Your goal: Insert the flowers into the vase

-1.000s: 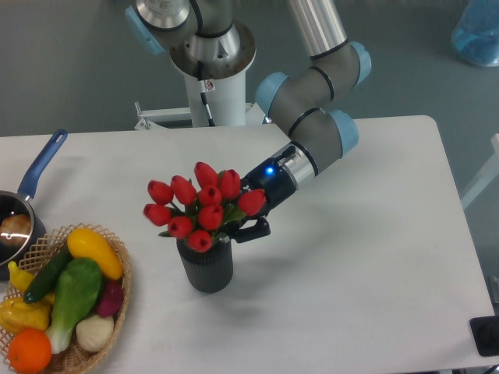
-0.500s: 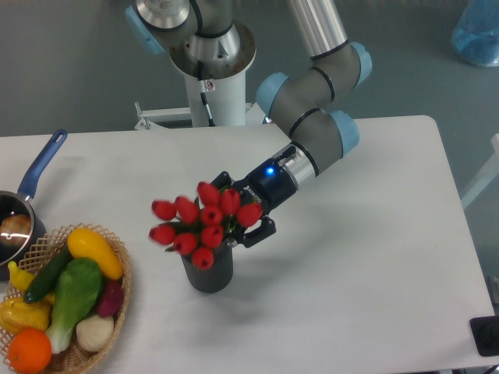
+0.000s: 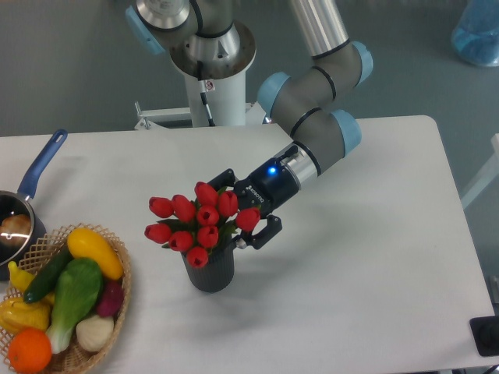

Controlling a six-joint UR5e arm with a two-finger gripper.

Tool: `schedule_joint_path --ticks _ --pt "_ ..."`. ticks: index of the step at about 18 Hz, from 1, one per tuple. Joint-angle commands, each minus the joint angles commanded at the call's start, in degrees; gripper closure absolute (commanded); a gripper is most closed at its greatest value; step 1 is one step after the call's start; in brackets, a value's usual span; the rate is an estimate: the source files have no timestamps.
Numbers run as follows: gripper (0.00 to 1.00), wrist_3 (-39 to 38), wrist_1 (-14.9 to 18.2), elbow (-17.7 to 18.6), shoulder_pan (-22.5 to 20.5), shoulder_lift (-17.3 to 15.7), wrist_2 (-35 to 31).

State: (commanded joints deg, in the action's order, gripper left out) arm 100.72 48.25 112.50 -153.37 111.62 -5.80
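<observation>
The flowers (image 3: 196, 220), a bunch of red tulip buds with green leaves, stand with their stems down in the vase (image 3: 209, 273). The vase is small, dark grey and ribbed, and stands upright on the white table left of centre. The buds spread wider than its mouth and hide it. My gripper (image 3: 235, 211) is at the right side of the bunch, just above the vase. Its jaws are spread apart, with one finger (image 3: 224, 178) behind the buds and the other finger (image 3: 262, 234) in front. It holds nothing.
A wicker basket (image 3: 125, 274) of toy vegetables and fruit sits at the front left. A blue-handled saucepan (image 3: 41, 165) is at the left edge. The robot base (image 3: 211, 74) stands behind the table. A blue object (image 3: 477, 33) is at the far right.
The bunch has sunk lower into the vase. My jaws have opened and let go of it, and the gripper has drawn slightly back to the right.
</observation>
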Motion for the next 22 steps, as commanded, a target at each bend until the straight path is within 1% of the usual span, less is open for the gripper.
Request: schedule_joint_path --ticks 4,6,10,16,21,22 --pt "0.01 0.1 0.0 -0.1 -0.4 -0.4 -2.0" --pt "0.01 0.1 0.0 0.0 -0.8 -0.6 -5.1" --pt "0.0 -0.7 0.2 0.2 -1.9 -2.6 -11.1" --pt "0.0 -0.8 0.2 -0.9 -4.7 -2.5 -13.5" --pt "0.0 -0.6 0.2 -1.1 -6.9 -2.5 -18.4" --pt "0.0 -0.5 0.2 -1.7 -7.7 -2.6 -21.3"
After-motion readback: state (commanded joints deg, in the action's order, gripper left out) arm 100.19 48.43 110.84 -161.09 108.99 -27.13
